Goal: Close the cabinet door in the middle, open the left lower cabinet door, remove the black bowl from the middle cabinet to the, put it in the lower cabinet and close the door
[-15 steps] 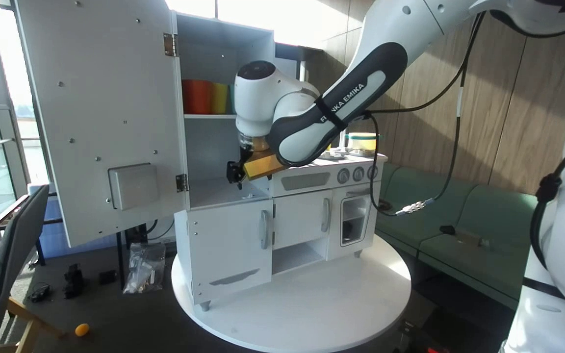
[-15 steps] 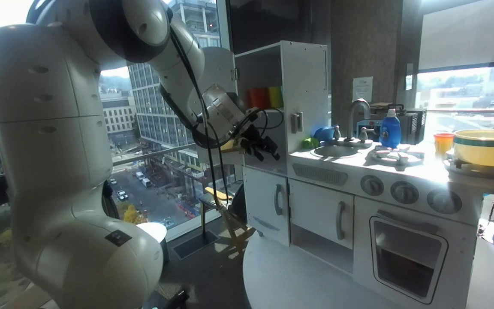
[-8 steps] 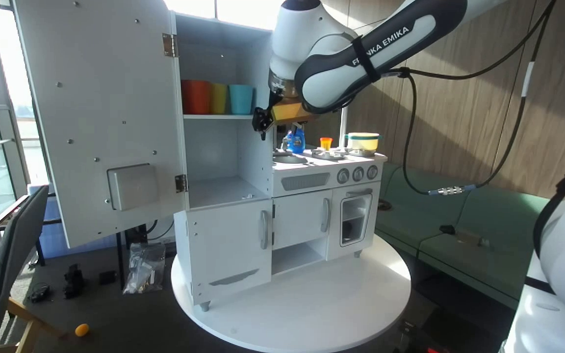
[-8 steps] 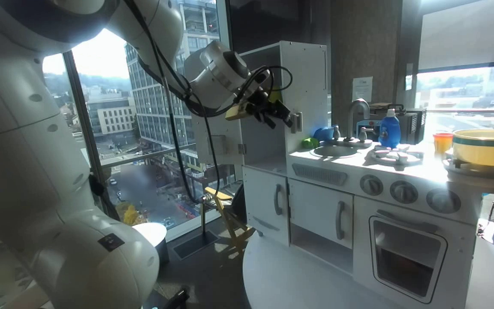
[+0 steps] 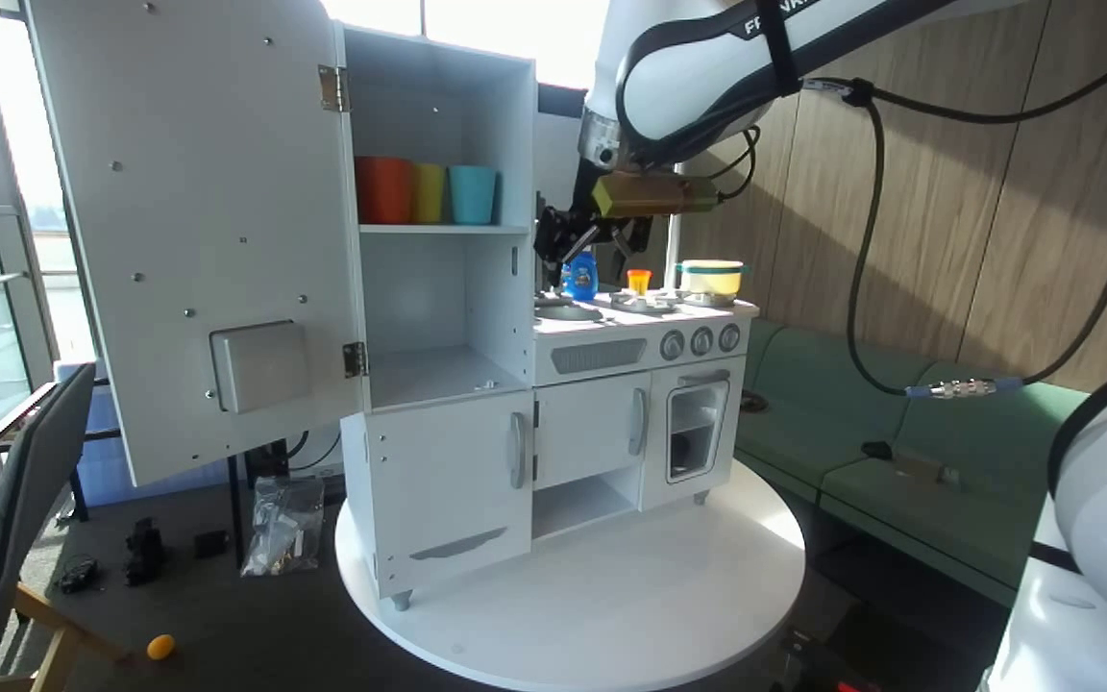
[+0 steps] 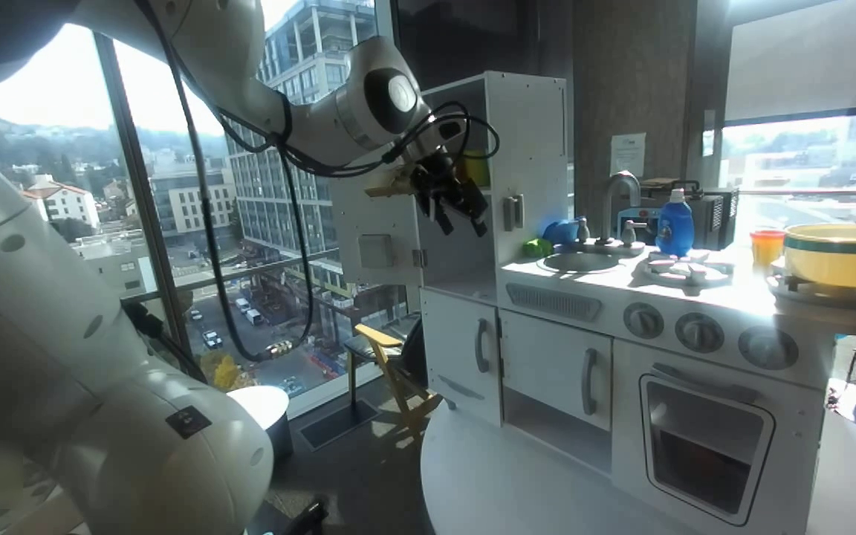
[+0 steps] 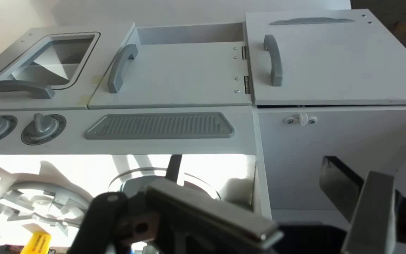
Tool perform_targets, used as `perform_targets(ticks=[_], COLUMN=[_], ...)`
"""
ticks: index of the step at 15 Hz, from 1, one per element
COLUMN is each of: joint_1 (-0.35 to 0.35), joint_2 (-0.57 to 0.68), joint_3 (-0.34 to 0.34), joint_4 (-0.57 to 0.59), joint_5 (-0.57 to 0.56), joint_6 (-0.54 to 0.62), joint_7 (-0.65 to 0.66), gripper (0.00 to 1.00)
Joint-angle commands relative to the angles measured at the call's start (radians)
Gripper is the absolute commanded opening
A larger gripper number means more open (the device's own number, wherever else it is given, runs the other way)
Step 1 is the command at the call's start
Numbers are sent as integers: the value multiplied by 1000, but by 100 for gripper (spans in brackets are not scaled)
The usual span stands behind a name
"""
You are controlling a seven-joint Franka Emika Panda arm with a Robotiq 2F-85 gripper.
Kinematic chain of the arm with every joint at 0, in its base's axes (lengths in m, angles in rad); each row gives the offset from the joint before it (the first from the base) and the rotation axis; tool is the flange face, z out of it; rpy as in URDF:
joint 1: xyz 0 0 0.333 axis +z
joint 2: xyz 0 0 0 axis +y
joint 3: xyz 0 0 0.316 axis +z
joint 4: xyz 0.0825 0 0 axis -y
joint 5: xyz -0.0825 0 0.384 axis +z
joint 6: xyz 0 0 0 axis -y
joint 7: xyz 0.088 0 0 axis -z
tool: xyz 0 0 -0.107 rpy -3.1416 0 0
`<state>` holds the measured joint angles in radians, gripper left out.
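The middle cabinet door is shut; it also shows in an exterior view and in the wrist view. The left lower cabinet door, with a grey handle, is shut; it shows in the wrist view with a thin dark gap along one edge. No black bowl can be made out; a dark thing behind the oven window is too unclear to name. My gripper is open and empty, above the sink side near the tall cabinet's open compartment; its spread fingers show in the wrist view.
The tall upper door stands wide open. Red-orange, yellow and blue cups stand on its upper shelf. A faucet, blue bottle, orange cup and yellow pot stand on the counter. A round white table carries everything.
My arm has risen and moved out of the tall cabinet's lower compartment toward the sink side. The gripper has turned and stays empty. The doors have not moved.
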<state>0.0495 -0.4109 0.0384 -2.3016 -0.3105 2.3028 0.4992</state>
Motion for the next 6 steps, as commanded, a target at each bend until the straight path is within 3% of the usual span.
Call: perform_targets(ticks=[1,6], joint_1=[-44,-69], joint_2=[-95,-116], joint_3=[24,22], joint_4=[-28,-14], joint_5=[85,140], joint_6=[-98,-139], joint_7=[-54,-69], gripper=[100,100])
